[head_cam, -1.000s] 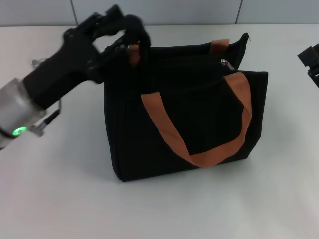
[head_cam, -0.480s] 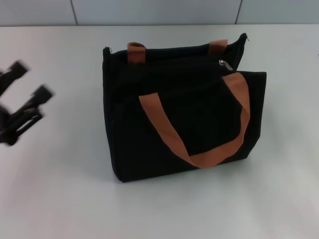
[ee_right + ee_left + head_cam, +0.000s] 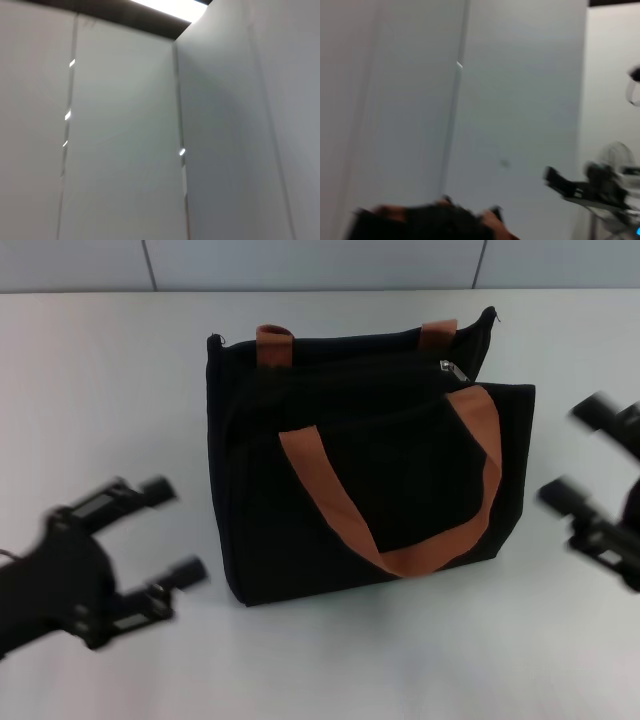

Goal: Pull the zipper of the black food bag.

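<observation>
Head view: left gripper hangs low beside the black food bag, fingers spread, holding nothing; right gripper likewise spread, clear of the bag's other side. Bag stands upright on the table, zipper pull at its right end.

Left wrist view: mostly wall, bag's top edge along the bottom, other gripper at the right.

Right wrist view: wall only.

Judgement: no grip on the zipper; its run is unreadable.

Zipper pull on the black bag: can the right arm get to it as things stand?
Probably yes. The zipper pull sits exposed on top of the black bag at its right end, clear of the orange handle. The right gripper is open beside that end, with bare table between. The left gripper is on the far side.
</observation>
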`<state>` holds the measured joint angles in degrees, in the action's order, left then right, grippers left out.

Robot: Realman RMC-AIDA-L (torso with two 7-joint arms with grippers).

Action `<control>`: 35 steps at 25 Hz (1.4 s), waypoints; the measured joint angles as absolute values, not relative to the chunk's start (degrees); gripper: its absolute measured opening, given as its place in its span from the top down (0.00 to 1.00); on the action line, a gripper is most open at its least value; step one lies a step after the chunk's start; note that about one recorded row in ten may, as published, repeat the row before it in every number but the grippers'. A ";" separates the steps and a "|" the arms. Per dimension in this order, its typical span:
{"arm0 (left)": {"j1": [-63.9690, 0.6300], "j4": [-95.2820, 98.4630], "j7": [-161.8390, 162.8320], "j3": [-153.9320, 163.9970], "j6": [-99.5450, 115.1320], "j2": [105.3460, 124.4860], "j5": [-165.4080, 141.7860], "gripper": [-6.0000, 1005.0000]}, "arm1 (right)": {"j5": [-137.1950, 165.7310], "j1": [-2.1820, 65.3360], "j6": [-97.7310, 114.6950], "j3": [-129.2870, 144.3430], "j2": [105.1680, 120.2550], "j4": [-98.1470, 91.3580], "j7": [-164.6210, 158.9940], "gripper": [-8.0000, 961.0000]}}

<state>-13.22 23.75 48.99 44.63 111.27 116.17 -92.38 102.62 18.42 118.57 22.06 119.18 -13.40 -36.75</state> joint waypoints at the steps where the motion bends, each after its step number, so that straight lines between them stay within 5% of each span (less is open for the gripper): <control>1: -13.99 23.96 48.90 44.73 111.00 116.47 -94.06 0.20 | 103.50 18.71 117.49 22.85 119.18 -13.45 -36.55 0.21; 12: -18.57 25.77 47.67 44.84 109.93 118.44 -105.31 0.20 | 115.54 23.19 109.54 33.39 119.15 -16.15 -42.80 0.21; 35: -17.57 22.55 44.23 45.00 106.92 118.67 -108.08 0.20 | 116.44 24.30 105.00 36.40 119.60 -14.78 -44.26 0.21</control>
<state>-17.57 22.55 44.23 45.00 106.92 118.67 -108.08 116.44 24.30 105.00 36.40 119.60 -14.78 -44.26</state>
